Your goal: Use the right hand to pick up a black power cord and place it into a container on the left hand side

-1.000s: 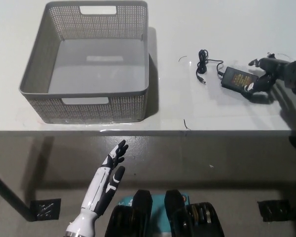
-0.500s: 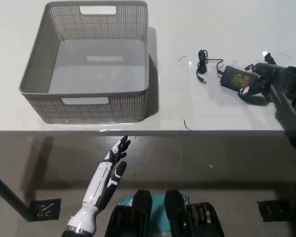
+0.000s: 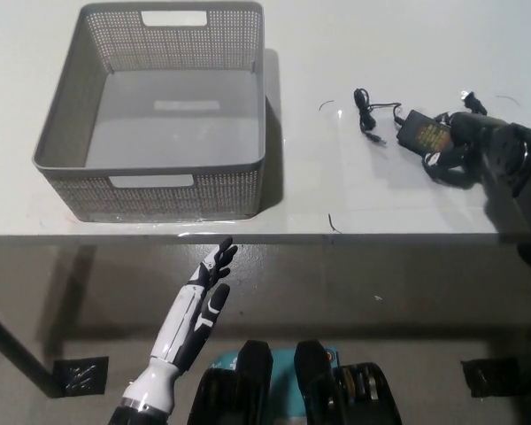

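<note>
Right hand: black right hand (image 3: 472, 142) sits at the right end of the power cord's adapter brick, fingers curled over it; whether they have actually closed on it I cannot tell — the brick lies flat on the table.
Left hand: white left hand (image 3: 202, 297) rests below the table edge at lower left, fingers apart, holding nothing.
Power cord: black power cord (image 3: 422, 135) lies on the white table (image 3: 354, 195), well to the right of the container; the brick with its yellow label is the main mass, and a thin lead runs left from it to a small coil and plug (image 3: 365, 109).
Container: grey perforated basket (image 3: 62, 124) stands on the table's left part, apart from the cord, nothing visible inside.
Handling: the brick is probably rigid and fairly light, with smooth plastic that may slip; the lead is limp and will dangle and trail once lifted.
Where to hold: across the brick's long sides — not the thin lead, which would slide through and let the brick swing.
Risk: the trailing coil may catch the basket rim on the way over.
</note>
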`<state>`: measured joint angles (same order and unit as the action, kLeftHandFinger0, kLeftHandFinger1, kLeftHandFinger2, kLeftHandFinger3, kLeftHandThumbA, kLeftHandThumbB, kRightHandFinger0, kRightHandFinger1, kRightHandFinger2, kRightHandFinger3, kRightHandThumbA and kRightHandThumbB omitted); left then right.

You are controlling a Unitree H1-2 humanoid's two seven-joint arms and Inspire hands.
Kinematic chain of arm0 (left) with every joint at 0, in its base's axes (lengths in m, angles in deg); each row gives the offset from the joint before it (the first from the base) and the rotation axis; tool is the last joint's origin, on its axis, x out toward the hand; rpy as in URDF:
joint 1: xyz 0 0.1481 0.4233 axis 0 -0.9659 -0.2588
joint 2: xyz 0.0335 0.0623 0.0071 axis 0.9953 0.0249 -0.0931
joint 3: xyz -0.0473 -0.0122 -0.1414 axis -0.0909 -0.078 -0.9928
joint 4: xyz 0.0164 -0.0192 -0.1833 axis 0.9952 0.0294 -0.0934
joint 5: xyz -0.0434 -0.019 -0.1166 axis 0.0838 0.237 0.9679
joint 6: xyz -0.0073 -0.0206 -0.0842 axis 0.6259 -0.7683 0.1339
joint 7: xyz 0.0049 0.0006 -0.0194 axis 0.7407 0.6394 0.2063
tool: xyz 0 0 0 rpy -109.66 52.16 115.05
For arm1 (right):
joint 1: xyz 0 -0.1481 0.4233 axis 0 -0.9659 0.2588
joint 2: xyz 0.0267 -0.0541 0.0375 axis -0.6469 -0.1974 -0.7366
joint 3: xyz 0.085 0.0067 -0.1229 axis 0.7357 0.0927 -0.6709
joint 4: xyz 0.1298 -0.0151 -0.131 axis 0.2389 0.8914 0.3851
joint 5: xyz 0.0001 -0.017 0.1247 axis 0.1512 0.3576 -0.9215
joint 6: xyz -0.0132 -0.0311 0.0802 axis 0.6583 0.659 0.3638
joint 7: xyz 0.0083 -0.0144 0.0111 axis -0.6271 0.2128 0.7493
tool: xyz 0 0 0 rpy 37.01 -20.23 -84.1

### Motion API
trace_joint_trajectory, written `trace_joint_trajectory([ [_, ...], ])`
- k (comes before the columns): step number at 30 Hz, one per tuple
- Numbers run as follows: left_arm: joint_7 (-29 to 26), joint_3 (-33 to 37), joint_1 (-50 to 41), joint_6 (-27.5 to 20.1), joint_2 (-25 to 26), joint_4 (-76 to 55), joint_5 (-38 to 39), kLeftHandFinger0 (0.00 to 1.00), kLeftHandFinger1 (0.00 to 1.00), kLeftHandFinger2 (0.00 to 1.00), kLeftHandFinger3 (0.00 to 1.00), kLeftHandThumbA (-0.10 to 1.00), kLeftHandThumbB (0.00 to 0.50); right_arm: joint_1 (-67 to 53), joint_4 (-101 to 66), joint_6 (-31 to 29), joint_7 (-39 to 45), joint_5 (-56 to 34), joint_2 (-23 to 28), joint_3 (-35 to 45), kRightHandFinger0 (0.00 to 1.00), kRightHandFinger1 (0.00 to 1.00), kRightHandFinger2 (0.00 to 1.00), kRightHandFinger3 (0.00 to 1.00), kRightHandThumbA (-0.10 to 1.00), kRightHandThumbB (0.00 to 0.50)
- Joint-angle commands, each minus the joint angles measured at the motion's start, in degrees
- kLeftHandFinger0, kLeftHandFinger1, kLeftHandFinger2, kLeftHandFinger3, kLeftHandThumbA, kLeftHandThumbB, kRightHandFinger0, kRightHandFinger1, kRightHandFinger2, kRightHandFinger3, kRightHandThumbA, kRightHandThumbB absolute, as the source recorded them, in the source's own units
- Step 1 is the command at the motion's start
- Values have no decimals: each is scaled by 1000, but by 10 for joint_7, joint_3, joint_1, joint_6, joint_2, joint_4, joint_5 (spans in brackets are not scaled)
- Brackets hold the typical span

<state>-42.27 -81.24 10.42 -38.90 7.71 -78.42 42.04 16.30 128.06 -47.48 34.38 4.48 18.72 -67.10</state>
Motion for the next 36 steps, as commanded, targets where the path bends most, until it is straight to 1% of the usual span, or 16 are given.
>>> trace_joint_trajectory([
  [1,3,-1,12,-5,1,-6,3,1000,1000,1000,1000,1000,5,-4,-2,-61,-191,-8,-10,22,3,308,690,590,-100,175],
  [2,2,-1,12,-5,1,-6,3,1000,1000,1000,1000,1000,5,-4,-1,-62,-193,-8,-11,21,0,404,823,660,-100,161],
  [4,2,-1,12,-5,1,-6,3,1000,1000,1000,1000,1000,5,-4,0,-63,-196,-8,-11,21,0,455,874,712,-100,161],
  [5,5,-1,15,5,1,-12,4,1000,1000,1000,1000,1000,11,-6,-5,-81,-221,-21,-3,37,57,562,969,812,-100,132],
  [7,5,-2,18,8,2,-11,4,1000,1000,1000,1000,1000,14,-6,-4,-86,-230,-25,-2,43,40,562,951,815,-100,120],
  [8,5,-2,17,8,2,-12,4,1000,1000,1000,1000,1000,13,-7,-4,-91,-234,-26,-1,45,48,571,954,819,-100,145],
  [11,2,-2,14,6,1,-12,0,1000,1000,1000,1000,1000,0,-11,-3,-100,-244,-27,0,54,8,560,955,889,-100,158],
  [16,1,-3,13,7,1,-12,-1,1000,1000,1000,1000,1000,0,-12,-1,-110,-255,-22,0,60,1,550,958,930,-100,149],
  [19,1,-3,14,10,0,-11,0,1000,1000,1000,1000,1000,0,-10,-2,-121,-268,-25,1,66,0,487,906,936,-100,147],
  [21,1,-3,14,11,0,-12,0,1000,1000,1000,1000,1000,0,-9,0,-123,-270,-24,1,67,0,485,905,938,-100,146],
  [23,2,-4,15,11,3,-10,1,1000,1000,1000,1000,1000,6,-3,-4,-140,-297,-25,6,70,0,466,894,943,-100,133],
  [27,2,-3,13,13,3,-13,0,1000,1000,1000,1000,1000,0,3,-5,-148,-308,-28,9,75,0,459,876,934,-100,141],
  [28,1,-3,13,14,3,-12,-2,1000,1000,1000,1000,1000,1,18,-11,-156,-322,-34,13,84,0,416,821,904,-100,149],
  [30,1,-3,12,14,4,-11,-3,1000,1000,1000,1000,1000,0,36,-20,-166,-328,-44,18,97,0,391,781,878,-100,145],
  [34,1,-2,11,13,4,-11,-4,1000,1000,1000,1000,1000,0,37,-20,-170,-330,-40,19,103,0,388,777,879,-100,144],
  [36,0,-1,8,10,3,-11,-5,1000,1000,1000,1000,1000,0,69,-47,-170,-329,-42,29,113,0,394,798,921,-100,137],
])
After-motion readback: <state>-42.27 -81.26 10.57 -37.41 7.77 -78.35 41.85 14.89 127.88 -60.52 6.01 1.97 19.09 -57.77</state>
